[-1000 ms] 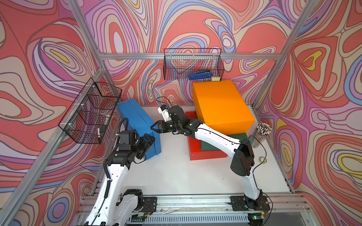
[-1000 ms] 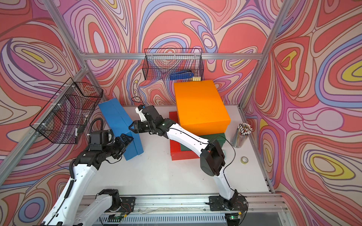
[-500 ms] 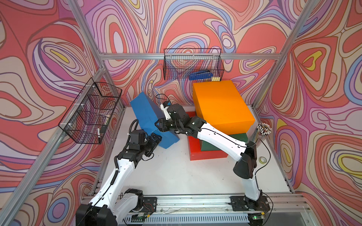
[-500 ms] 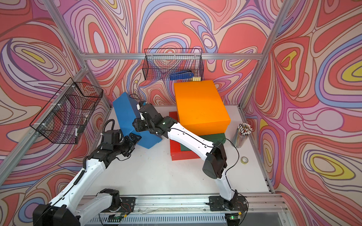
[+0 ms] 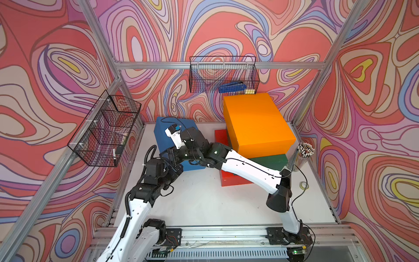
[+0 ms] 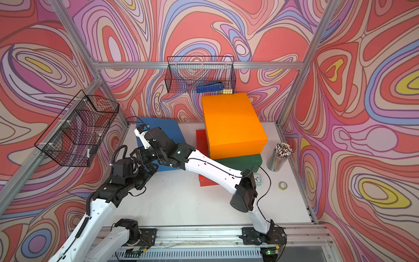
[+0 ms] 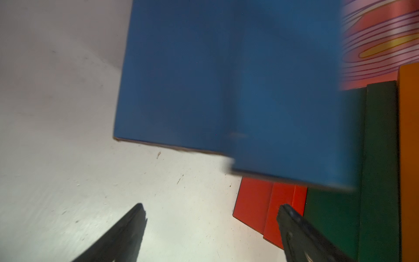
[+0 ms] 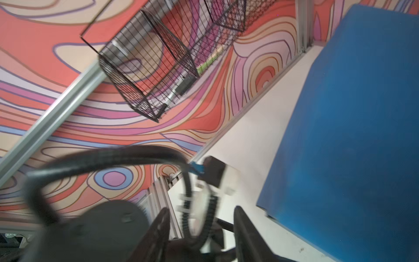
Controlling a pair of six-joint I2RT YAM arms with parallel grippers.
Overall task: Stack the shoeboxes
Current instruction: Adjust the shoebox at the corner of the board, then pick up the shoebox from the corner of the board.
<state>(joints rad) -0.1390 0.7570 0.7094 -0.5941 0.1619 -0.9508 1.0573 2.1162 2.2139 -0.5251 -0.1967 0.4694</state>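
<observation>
Here, a basket point(image 5: 106, 131) juts from the left wall above the table's point(image 5: 215, 204) left edge. Just right of it, the left gripper point(image 7: 212, 207) hangs low over bare table at the near edge of the blue box point(image 7: 226, 79), its jaws spread wide with nothing between them. The blue box sits at far left, its far edge close to the back wall, with a strip of table between its left side and the rail. The left wrist view blurs it, so I cannot tell whether it lies quite flat. The right gripper point(image 8: 201, 209) reaches across to the box's near left corner, jaws partly apart and gripping nothing, just beside the left arm's wrist. A narrow gap of table parts the blue box from the red box point(image 5: 226, 179). The red box lies on the table, the green box point(image 5: 272, 160) on it, and the orange box point(image 5: 256, 122) on top, askew, so red shows past its left and near edges. Right of the stack, a pencil cup point(image 5: 302, 156) and a tape roll point(image 5: 304, 185) stand near the right rail. The table's near half lies open between the arms.
</observation>
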